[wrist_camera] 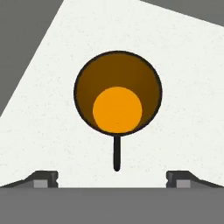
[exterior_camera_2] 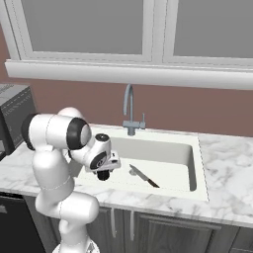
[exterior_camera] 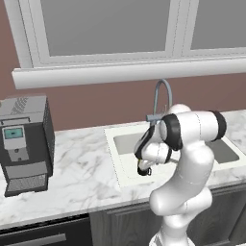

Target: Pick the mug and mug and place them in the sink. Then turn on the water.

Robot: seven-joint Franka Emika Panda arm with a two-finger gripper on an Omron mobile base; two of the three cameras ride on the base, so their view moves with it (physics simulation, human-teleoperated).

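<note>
Mug (wrist_camera: 117,94), black rim, orange inside, upright

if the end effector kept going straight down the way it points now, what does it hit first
Probably the black mug standing upright on the sink floor, directly below the open end effector; the gap between them is unclear.

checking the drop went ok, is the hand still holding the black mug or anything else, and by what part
Nothing is held. The hand is open, its fingertips spread wide and touching nothing. The black mug stands upright on the white sink floor below it, apart from the hand.
</note>
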